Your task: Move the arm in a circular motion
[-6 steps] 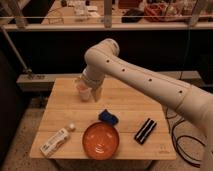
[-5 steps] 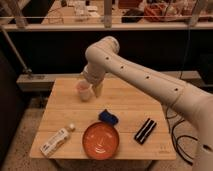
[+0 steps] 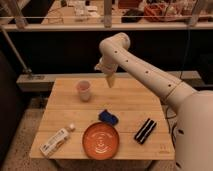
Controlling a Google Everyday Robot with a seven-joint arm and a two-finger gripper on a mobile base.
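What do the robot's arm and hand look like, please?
The arm is cream-white, built of thick, smooth tubular segments with rounded joints and a row of small dark dots along it. The hand, above the far part of the wooden table near the pink cup, is a tapered cream tip.
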